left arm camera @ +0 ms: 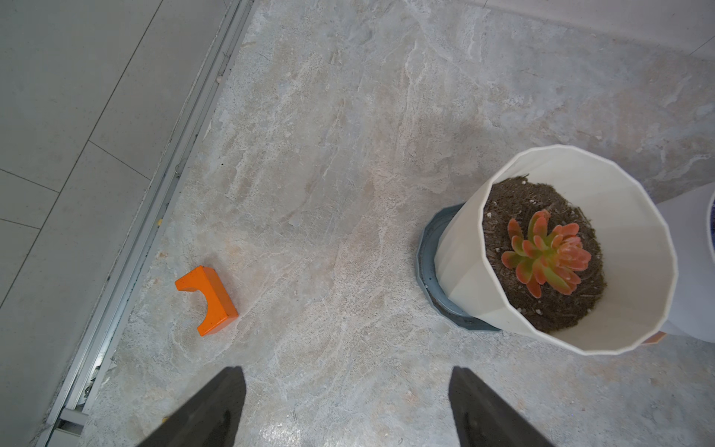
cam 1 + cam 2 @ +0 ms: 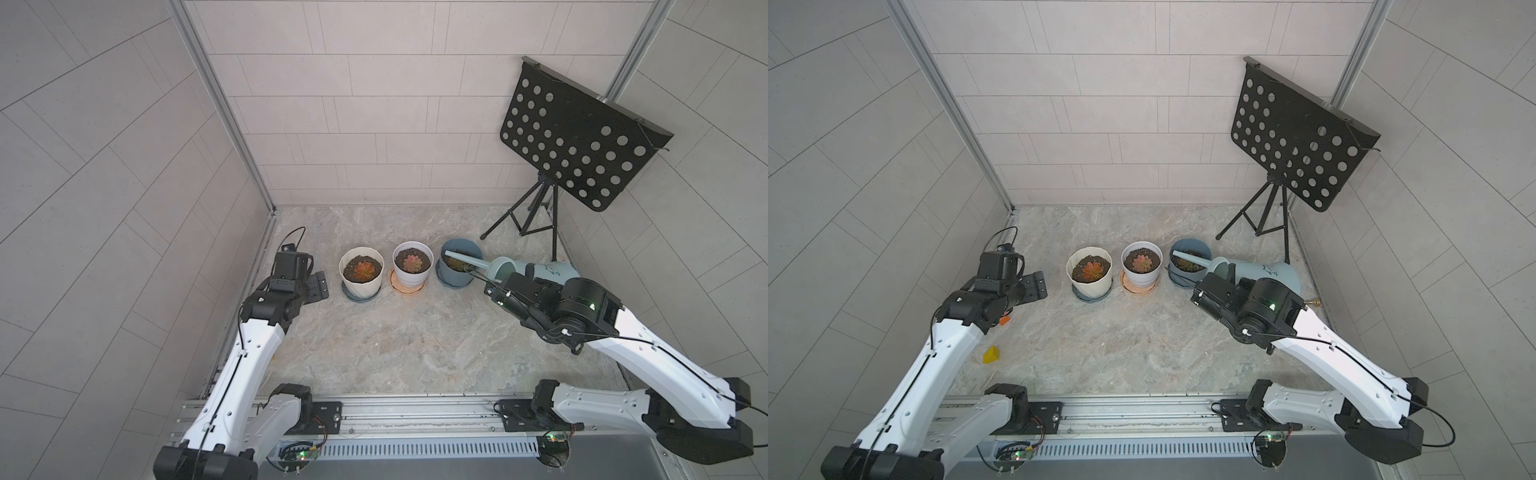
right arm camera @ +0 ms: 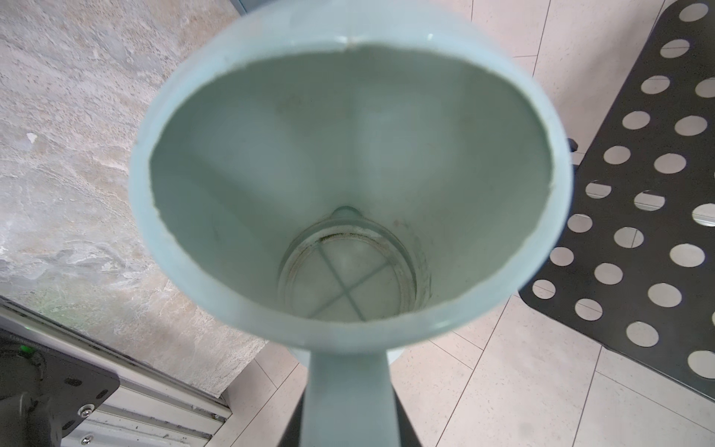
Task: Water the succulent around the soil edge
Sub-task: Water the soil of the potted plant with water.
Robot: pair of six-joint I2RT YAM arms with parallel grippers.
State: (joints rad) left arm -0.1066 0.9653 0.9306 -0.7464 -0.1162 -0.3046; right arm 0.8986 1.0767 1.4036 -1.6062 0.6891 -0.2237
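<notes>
Succulent (image 2: pixel 454 264) in blue pot (image 2: pixel 455 279) half hidden under watering can (image 2: pixel 552 270) spout (image 2: pixel 469 259)

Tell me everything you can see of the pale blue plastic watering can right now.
The pale blue plastic watering can is matte, with a rounded body bearing a dark marking, a wide open mouth, a long slim spout and a flat handle. The right gripper is shut on that handle, holding the can tipped spout-down. The spout tip sits over the soil near the rim of the blue-grey round pot; contact cannot be told. Inside, a stained ring and cross rib show.
</notes>
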